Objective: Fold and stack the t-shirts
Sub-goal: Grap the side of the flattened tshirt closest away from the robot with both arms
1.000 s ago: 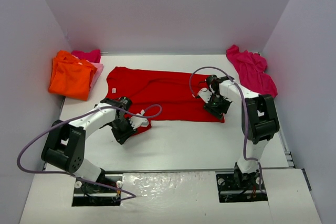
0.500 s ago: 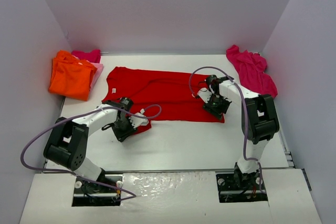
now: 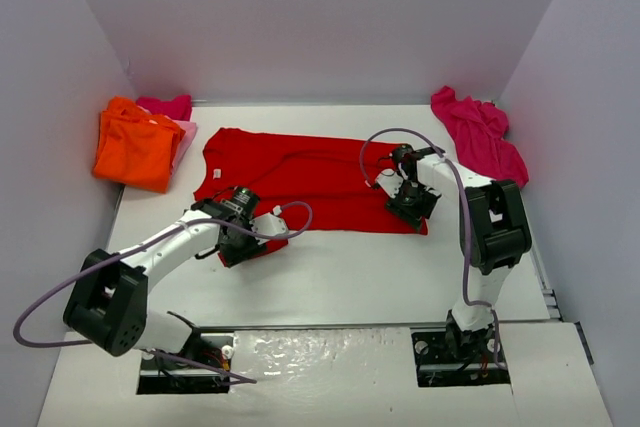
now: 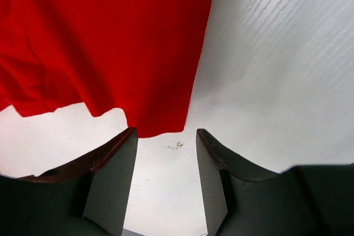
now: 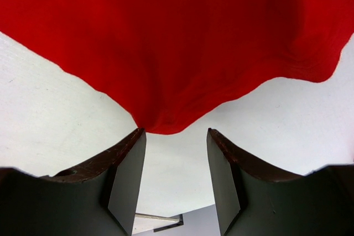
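Top external: we note the red t-shirt (image 3: 300, 172) spread flat on the table (image 3: 360, 267). The orange t-shirt (image 3: 135, 145) sits far left, a pink one (image 3: 170, 105) showing behind it. Another pink t-shirt (image 3: 480, 135) is heaped far right. The left gripper (image 4: 166, 132) stands apart at the red shirt's near-left corner. The right gripper (image 5: 176, 131) stands apart at its near-right corner. Neither clamps cloth.

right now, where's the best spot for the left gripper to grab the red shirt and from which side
Take the red t-shirt at the near corner that points between the open fingers of the left gripper. Come in from the near side, low along the table. The cloth lies flat, so probably only an edge or corner gives a finger something to slide under.
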Motion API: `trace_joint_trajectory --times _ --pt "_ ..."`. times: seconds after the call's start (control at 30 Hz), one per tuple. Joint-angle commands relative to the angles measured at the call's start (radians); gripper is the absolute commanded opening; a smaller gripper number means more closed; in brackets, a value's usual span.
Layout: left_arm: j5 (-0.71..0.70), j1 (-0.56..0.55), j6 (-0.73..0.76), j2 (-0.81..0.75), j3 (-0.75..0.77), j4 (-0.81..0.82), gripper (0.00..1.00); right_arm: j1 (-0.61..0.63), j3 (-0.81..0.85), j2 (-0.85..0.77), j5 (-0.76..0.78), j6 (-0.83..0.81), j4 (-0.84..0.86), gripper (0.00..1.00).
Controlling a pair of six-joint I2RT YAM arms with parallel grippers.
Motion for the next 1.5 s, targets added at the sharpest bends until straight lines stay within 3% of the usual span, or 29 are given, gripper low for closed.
trace_joint_trajectory --times 0.0,0.37,0.47,0.5,0.7,0.83,1.17,1.23,1.27,1.37,1.4,1.47 --pt "-0.052 -0.002 0.018 0.060 -0.008 0.049 0.43 0.011 0.024 -0.010 -0.007 0.017 -0.026 0.45" --pt "-0.077 0.000 0.043 0.181 0.010 0.114 0.43 0.005 0.013 -0.018 0.001 0.008 -0.027 0.46" --pt "-0.066 0.000 0.049 0.177 0.022 0.083 0.22 0.004 0.010 -0.013 -0.001 0.003 -0.028 0.46" --pt "-0.066 0.000 0.054 0.170 0.026 0.064 0.00 0.003 0.006 -0.009 -0.002 0.001 -0.028 0.46" --pt "-0.066 0.001 0.068 0.092 0.033 0.009 0.00 0.005 -0.014 -0.019 0.006 -0.013 -0.030 0.47" --pt "-0.029 0.001 0.060 0.053 0.070 -0.038 0.00 0.007 -0.018 -0.051 -0.002 -0.025 -0.036 0.56" --pt "-0.041 0.001 0.057 0.056 0.077 -0.051 0.00 0.010 -0.054 -0.032 -0.035 -0.047 -0.052 0.56" --pt "-0.045 0.001 0.057 0.055 0.074 -0.050 0.00 0.016 -0.066 -0.022 -0.046 -0.051 -0.057 0.53" --pt "-0.048 0.001 0.057 0.055 0.072 -0.051 0.00 0.020 -0.074 -0.016 -0.049 -0.054 -0.058 0.45" --pt "-0.056 0.002 0.059 0.058 0.068 -0.050 0.00 0.035 -0.096 -0.004 -0.058 -0.064 -0.058 0.07" --pt "-0.056 0.002 0.061 0.059 0.066 -0.048 0.00 0.039 -0.103 -0.006 -0.060 -0.065 -0.054 0.01" --pt "-0.056 0.001 0.060 0.062 0.061 -0.045 0.00 0.042 -0.113 -0.016 -0.062 -0.064 -0.048 0.00"
